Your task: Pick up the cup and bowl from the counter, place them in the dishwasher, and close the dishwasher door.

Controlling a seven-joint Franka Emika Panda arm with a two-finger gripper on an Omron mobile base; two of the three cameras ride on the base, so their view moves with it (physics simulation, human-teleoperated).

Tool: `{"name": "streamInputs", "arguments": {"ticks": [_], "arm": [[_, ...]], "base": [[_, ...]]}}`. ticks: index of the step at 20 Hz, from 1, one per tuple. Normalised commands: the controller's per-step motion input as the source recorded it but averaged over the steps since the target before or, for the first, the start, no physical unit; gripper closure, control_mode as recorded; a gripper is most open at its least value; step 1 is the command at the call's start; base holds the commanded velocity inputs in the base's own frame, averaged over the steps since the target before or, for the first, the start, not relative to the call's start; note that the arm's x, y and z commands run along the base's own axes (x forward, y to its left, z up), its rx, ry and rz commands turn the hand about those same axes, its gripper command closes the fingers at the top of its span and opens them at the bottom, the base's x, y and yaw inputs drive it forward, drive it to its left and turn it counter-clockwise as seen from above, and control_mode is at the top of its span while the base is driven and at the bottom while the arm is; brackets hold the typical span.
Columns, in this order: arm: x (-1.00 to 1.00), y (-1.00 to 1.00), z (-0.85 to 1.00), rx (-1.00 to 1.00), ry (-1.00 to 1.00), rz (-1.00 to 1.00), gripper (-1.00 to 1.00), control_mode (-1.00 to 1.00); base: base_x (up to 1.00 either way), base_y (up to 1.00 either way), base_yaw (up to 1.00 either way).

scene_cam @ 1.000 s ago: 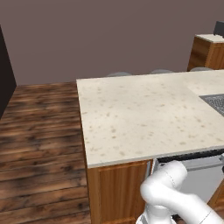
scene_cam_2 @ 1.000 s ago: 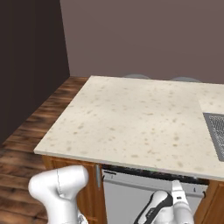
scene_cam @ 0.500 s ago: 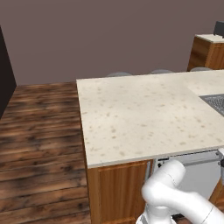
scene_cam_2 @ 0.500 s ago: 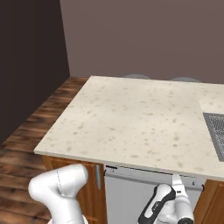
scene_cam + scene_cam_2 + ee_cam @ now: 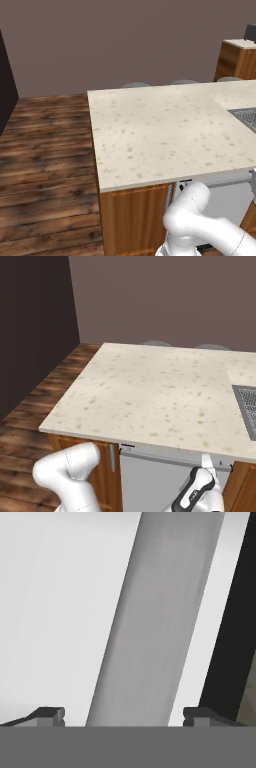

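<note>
A plain mauve wall (image 5: 125,40) stands behind. The floor (image 5: 45,150) is dark wood planks. A small wooden cabinet (image 5: 239,59) stands far right.

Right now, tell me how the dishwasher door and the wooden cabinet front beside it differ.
The dishwasher door is a flat pale grey panel; the wooden cabinet front is orange-brown with a framed panel. The door carries a horizontal bar handle across its top; the cabinet front has a short upright pull in the right base view. Both sit upright under the speckled beige counter, side by side.

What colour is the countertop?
The countertop is beige stone with brown speckles, clearest in the right base view.
</note>
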Motion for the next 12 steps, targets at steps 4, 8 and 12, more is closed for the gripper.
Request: {"name": "streamInputs", "arguments": {"ticks": [4,8,12], "arm": [[-0.02,-0.63,-1.0,-0.19,-0.62,0.13,-1.0,-1.0],[0.0,-0.34,-1.0,-0.32,-0.55,0.13,-1.0,-1.0],[0.07,-0.01,-1.0,-0.44,-0.48,0.11,-1.0,-1.0]], "base": [[0.0,0.0,0.0],[0.0,0.0,0.0],[0.0,0.0,0.0]]}}
